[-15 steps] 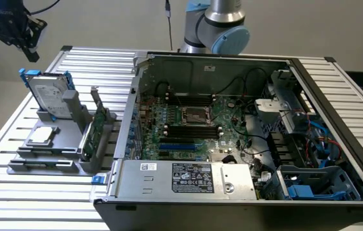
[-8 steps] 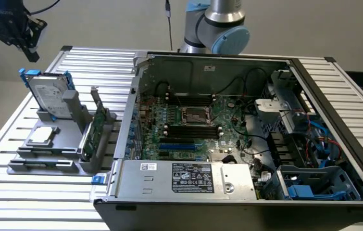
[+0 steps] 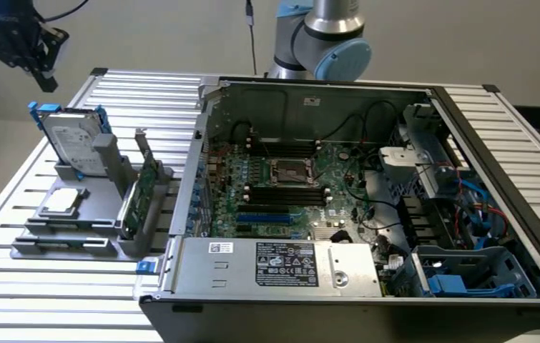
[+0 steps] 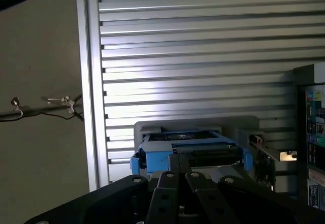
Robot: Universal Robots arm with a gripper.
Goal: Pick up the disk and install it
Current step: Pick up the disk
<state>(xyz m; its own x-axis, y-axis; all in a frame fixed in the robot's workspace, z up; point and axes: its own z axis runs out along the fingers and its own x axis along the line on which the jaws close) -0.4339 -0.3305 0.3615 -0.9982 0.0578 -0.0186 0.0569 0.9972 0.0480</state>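
Above the disk (image 3: 67, 139) — air over its top edge — the gripper (image 3: 46, 78) hangs pressed together.

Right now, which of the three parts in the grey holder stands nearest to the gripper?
The disk, upright with blue side rails, just below the gripper. The small silver square piece lies flat and the green card stands farther away.

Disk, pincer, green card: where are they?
disk (image 3: 71, 139), exterior view, on its silver face.
pincer (image 3: 47, 81), exterior view, between its fingertips.
green card (image 3: 129, 202), exterior view, on its green side.
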